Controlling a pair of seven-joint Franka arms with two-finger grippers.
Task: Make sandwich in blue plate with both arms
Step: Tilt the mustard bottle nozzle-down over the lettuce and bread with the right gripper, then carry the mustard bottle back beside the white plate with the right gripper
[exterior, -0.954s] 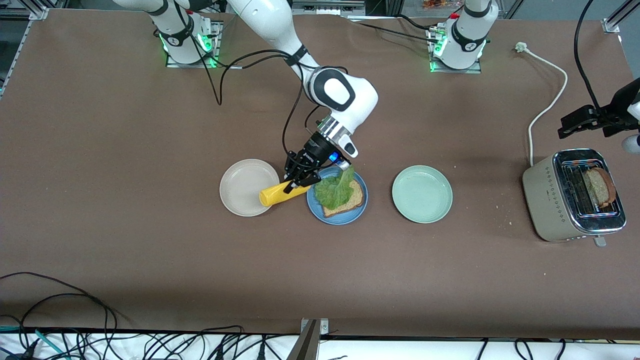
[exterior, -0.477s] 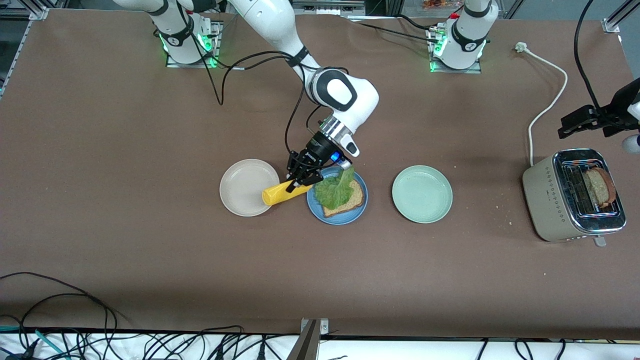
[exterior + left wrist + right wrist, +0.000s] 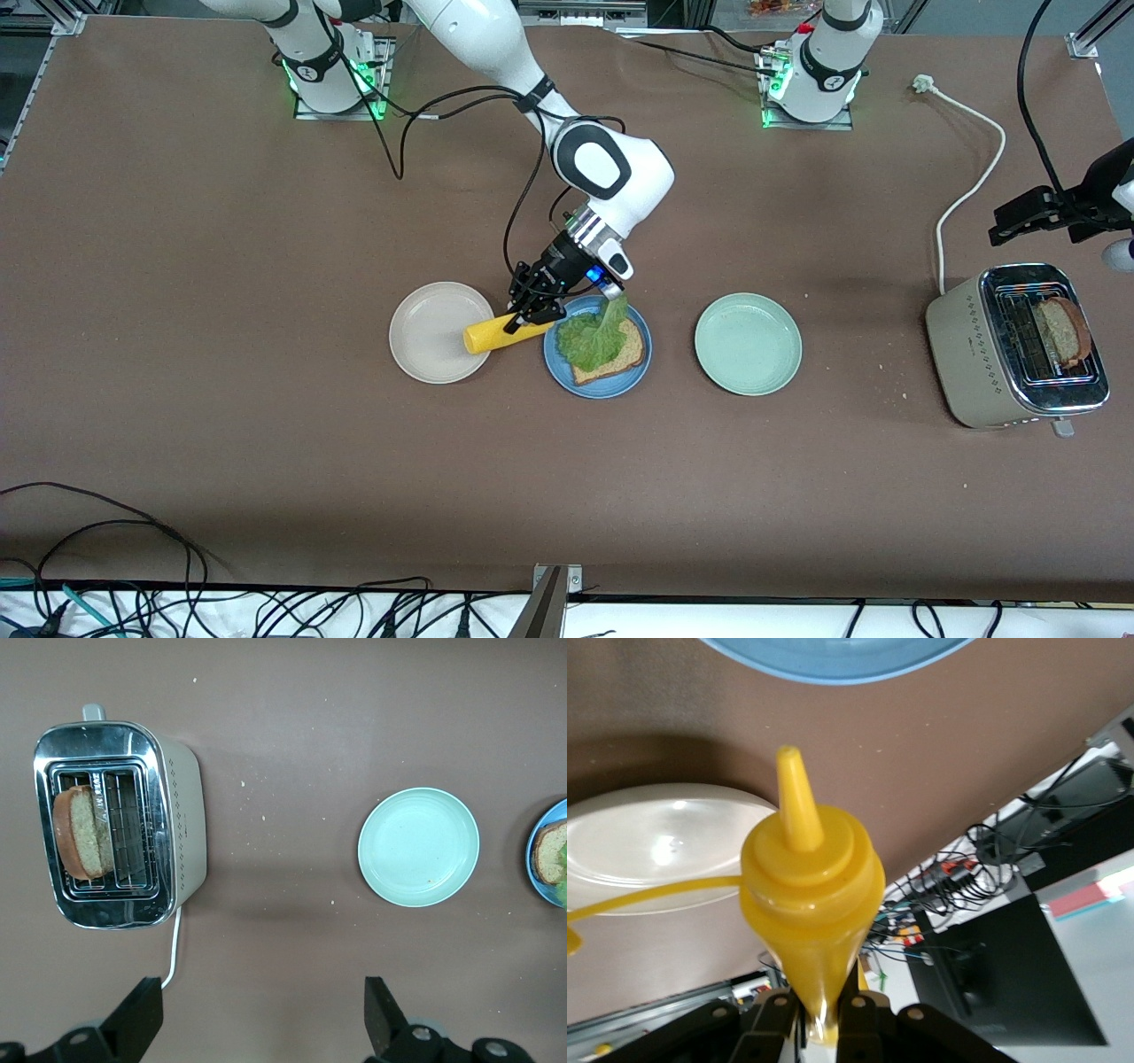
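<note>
While gripping a yellow bottle, right pincer adjoins blue plate.

We see the right claw has drawn back a little toward the tabletop's robot-base edge, carrying the yellow plastic squeeze bottle with it. The bottle now lies flatter, its base end higher over the round cream-white plate than a second ago. The right arm's elbow cable loop has shifted too.

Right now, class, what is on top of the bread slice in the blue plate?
A ruffled green lettuce leaf lies on the bread slice in the blue plate. It covers much of the slice, so anything under the leaf is hidden.
</note>
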